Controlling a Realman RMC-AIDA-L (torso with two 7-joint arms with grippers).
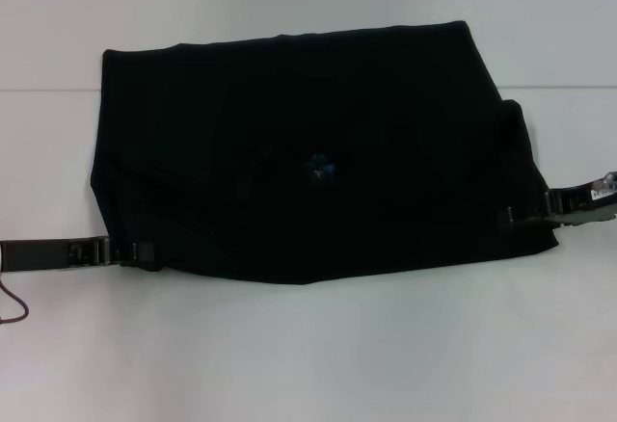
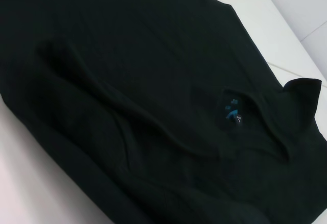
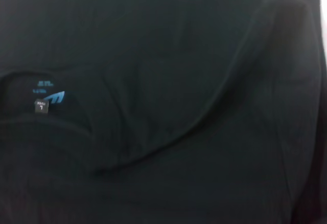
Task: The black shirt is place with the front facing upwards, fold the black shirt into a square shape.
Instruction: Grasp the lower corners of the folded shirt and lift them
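The black shirt [image 1: 308, 133] lies flat on the white table [image 1: 308, 355], folded into a rough rectangle with its sides turned inward. Its small blue neck label [image 1: 316, 165] shows near the middle. White lettering is visible on the size tag. My left gripper [image 1: 145, 251] is low at the shirt's near-left corner, against the cloth edge. My right gripper [image 1: 528, 212] is at the shirt's right edge, where a fold of cloth bulges out. The left wrist view shows the shirt [image 2: 127, 81] with raised folds and the label [image 2: 232, 112]. The right wrist view is filled by the shirt [image 3: 179, 55] and its label [image 3: 48, 98].
A seam line [image 1: 48, 89] runs across the white table behind the shirt's far part. A dark cable [image 1: 13, 304] loops beside my left arm at the left edge. Bare table lies in front of the shirt.
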